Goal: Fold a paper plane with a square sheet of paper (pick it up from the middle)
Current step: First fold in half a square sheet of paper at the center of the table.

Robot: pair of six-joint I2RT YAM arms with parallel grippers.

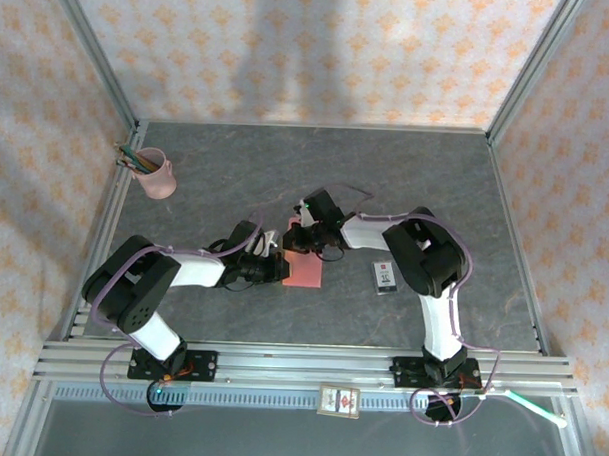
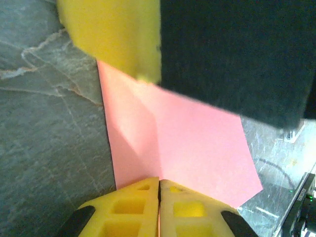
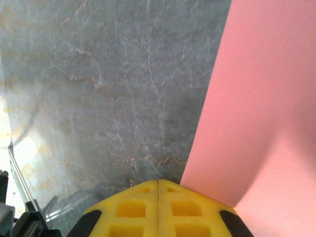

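The square sheet of paper lies salmon-pink on the grey table, mid-table between both arms. In the left wrist view the paper shows a crease running straight into the slightly open yellow jaws of my left gripper, which is at the near edge. From above, the left gripper sits at the sheet's left side. My right gripper is at the sheet's far edge, jaws shut with nothing between them. Its tip is down by the paper's edge. One of its yellow fingers touches the sheet's far edge.
A pink pencil cup stands at the back left. A small white-and-black box lies just right of the paper, beside the right arm. Metal frame rails bound the table's near edge, and patterned walls close the other sides.
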